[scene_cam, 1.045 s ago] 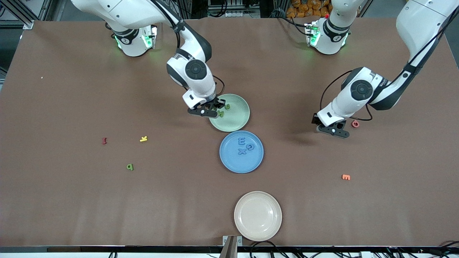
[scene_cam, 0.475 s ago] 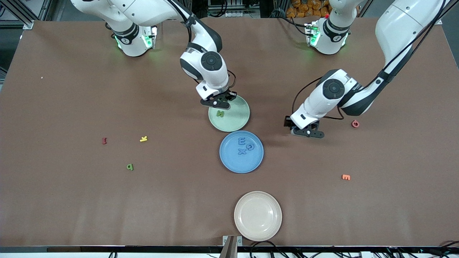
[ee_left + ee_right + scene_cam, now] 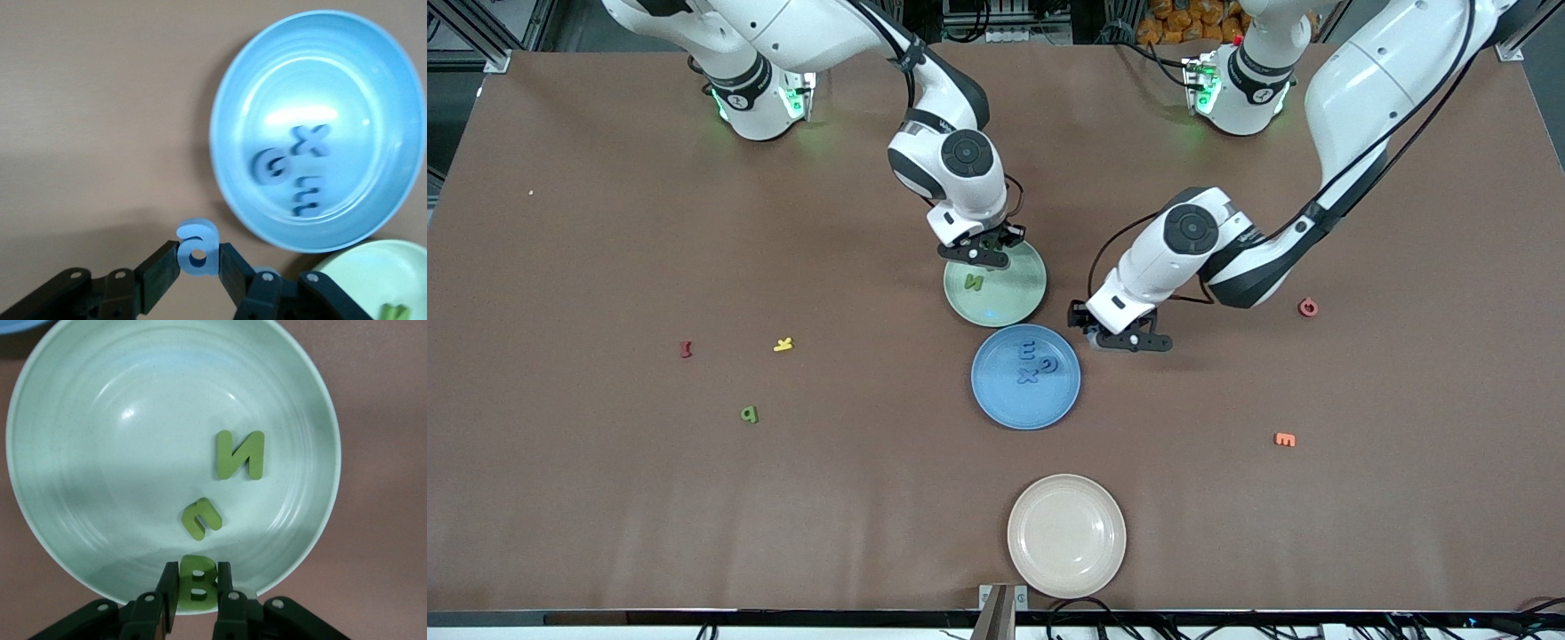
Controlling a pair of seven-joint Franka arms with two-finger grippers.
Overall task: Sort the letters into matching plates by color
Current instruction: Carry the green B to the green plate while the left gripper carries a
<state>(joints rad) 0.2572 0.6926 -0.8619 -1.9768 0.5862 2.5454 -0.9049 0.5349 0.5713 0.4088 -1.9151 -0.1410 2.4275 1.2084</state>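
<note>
Mint-green plate (image 3: 1021,298) is seen just above the middle of the front view, and the right gripper (image 3: 976,255) is held over its upper rim. In the right wrist view that gripper's jaws are closed on a green letter B (image 3: 196,583), clamped upright above the plate's edge, while a green N (image 3: 239,456) and a second small green letter (image 3: 201,519) lie loose inside the plate.

Directly below in the front view, almost touching the green plate, the blue plate (image 3: 996,404) is found at the centre of the frame. Three blue letters, an E (image 3: 1026,352), an X (image 3: 1028,376) and a round one (image 3: 1048,364), are grouped in its upper half. The left gripper (image 3: 1129,341) is held beside this plate's upper right rim; in the left wrist view a small blue letter (image 3: 197,247) is pinched between its nearly closed jaws, above bare table.

One more green letter (image 3: 750,414) is left on the table at the lower left of the front view, well apart from both plates.
</note>
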